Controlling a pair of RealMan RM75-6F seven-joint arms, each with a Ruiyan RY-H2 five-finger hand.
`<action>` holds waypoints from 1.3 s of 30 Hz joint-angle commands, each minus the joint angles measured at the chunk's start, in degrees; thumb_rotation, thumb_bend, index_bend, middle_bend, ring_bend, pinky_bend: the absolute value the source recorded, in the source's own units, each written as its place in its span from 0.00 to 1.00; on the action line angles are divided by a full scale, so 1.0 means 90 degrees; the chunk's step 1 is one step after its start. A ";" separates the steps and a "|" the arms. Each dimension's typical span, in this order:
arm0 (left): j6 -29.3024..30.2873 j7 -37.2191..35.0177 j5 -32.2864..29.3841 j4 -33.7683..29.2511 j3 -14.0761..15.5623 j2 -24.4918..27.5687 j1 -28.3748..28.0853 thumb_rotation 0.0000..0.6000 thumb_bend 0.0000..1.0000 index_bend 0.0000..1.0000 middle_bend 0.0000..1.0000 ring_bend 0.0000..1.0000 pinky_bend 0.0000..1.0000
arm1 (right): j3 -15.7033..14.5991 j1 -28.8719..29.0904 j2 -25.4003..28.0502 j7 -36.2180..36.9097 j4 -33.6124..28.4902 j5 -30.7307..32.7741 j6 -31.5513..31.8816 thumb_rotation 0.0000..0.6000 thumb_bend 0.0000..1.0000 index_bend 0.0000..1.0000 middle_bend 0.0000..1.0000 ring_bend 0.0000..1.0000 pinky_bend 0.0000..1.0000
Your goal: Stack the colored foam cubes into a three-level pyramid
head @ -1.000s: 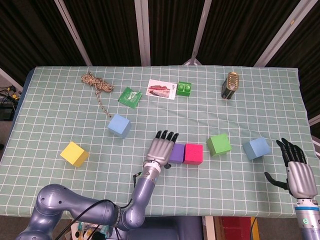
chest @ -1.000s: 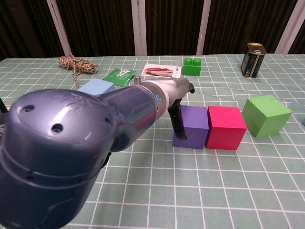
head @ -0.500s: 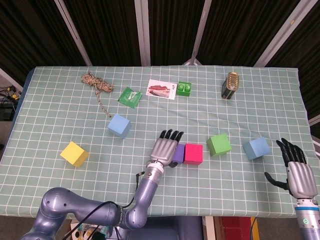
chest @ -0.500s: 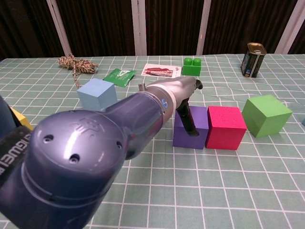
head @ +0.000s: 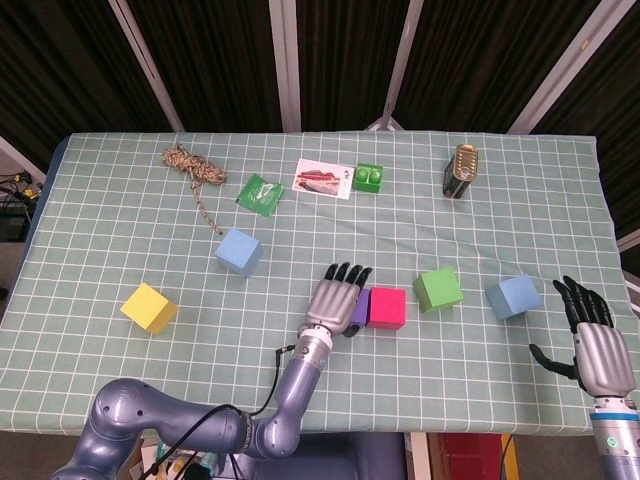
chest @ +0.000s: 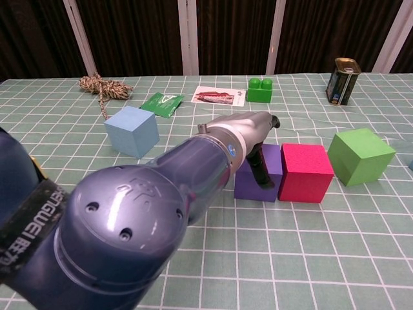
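- L hand sits over the purple cube, fingers hanging down across its front/top face in chest view. Can't tell if it's actually gripping or just resting on it; no clear pinch visible.
- R hand at 4 o'clock edge of the counter, released, fingers spread, holding nothing.
- Cubes, head view: purple + pink cube touching side by side near centre, pink at 3 o'clock of purple. Green cube just beside pink at 3 o'clock w/ a gap. Blue cube further out at 3 o'clock, near R hand. Second blue cube at 10 o'clock of purple, yellow cube well apart at 9 o'clock.
- Nothing stacked yet; looks like the base row is being formed, purple/pink done, a third cube needed.
- Step in hand, my read: squaring purple against pink. To do well: push flat w/ finger faces, not tips, so foam doesn't twist; keep the seam w/ pink closed; lift straight up on release so fingers don't drag the cube.
- Next: bring green in flush at 3 o'clock of pink, same line, L hand is the closer one.
- Clutter at 12 o'clock (rope, tin, green brick), out of the way.
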 commanded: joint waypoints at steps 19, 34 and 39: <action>-0.0124 -0.0034 0.0022 0.0198 -0.0115 -0.0101 -0.0026 1.00 0.32 0.00 0.06 0.00 0.05 | -0.0001 0.0003 0.0000 0.0007 -0.0001 0.0014 -0.0017 1.00 0.25 0.00 0.00 0.00 0.00; -0.0237 -0.0045 -0.0036 0.0347 -0.0129 -0.0172 -0.0014 1.00 0.32 0.00 0.06 0.00 0.05 | 0.0000 -0.0004 0.0006 0.0000 0.0000 0.0027 -0.0013 1.00 0.25 0.00 0.00 0.00 0.00; -0.0245 -0.0116 -0.0027 0.0262 -0.0125 -0.0128 0.0065 1.00 0.32 0.00 0.06 0.00 0.05 | 0.0002 -0.0006 0.0012 0.0006 0.0006 0.0032 -0.0013 1.00 0.25 0.00 0.00 0.00 0.00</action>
